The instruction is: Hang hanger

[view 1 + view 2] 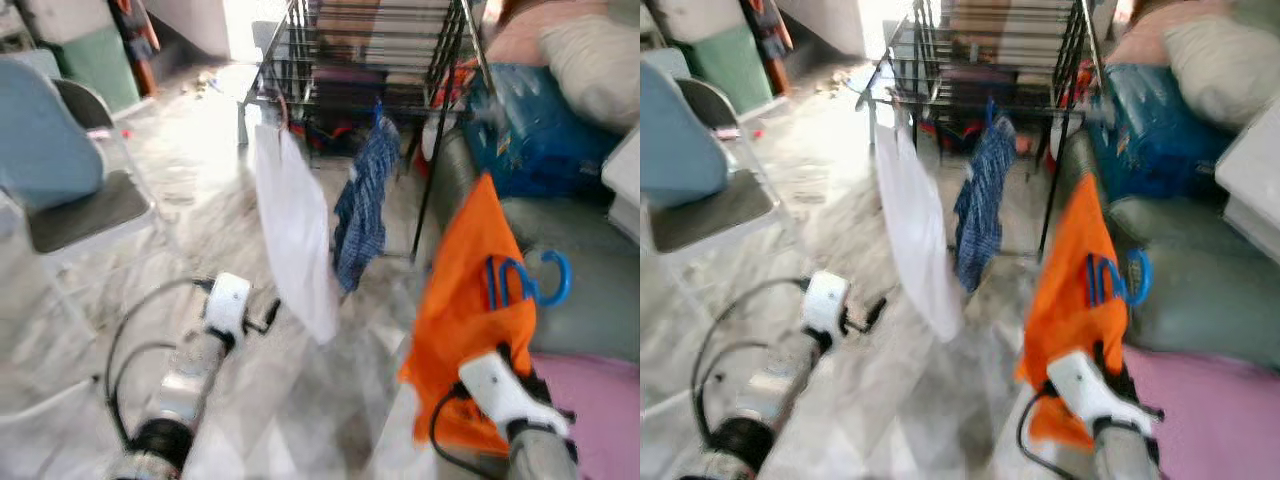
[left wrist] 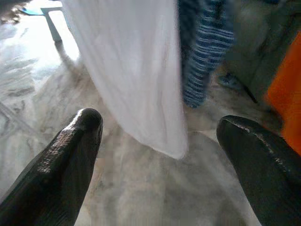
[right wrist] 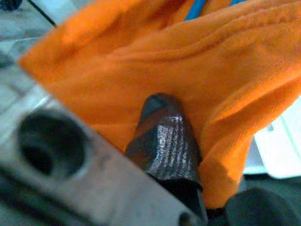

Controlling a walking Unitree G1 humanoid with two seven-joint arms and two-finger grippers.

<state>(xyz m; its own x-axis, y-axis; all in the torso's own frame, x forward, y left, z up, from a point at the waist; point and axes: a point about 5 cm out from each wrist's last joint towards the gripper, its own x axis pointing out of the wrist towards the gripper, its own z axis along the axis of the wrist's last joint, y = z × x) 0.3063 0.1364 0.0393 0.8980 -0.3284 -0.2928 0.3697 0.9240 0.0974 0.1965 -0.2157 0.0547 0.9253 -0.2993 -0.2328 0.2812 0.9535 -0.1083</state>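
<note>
Right gripper (image 3: pixel 165 141) is up at the robot's right side, its black finger (image 3: pixel 164 136) pressed into the folds of an orange garment (image 1: pixel 465 310), fingers closed on the cloth so it hangs up off the floor. That garment is draped on a blue hanger (image 1: pixel 530 280), and you can see the hanger's hook curling out over the top edge of the fabric, on the side toward the grey sofa (image 1: pixel 570 270). The cloth bunches and sags below the grip, bright orange, ribbed seam showing in the wrist view. Over on the other side, the left gripper (image 2: pixel 160 155) is held low above the marbled floor (image 1: pixel 250 400), its two fingers spread wide apart with nothing between them, pointing at the hem of a white cloth (image 1: pixel 295 235). That white cloth hangs long and loose from a black drying rack (image 1: pixel 370 60) a little further on, and just beside it a blue checked garment (image 1: pixel 362 205) dangles from the same rack. To the right, on the sofa, sits a blue bag (image 1: pixel 540 135) with a pale cushion (image 1: pixel 595 65) behind it. Off to the left stands a folding chair (image 1: pixel 75 200) with a grey seat. Everything is a bit blurred in the head views.
</note>
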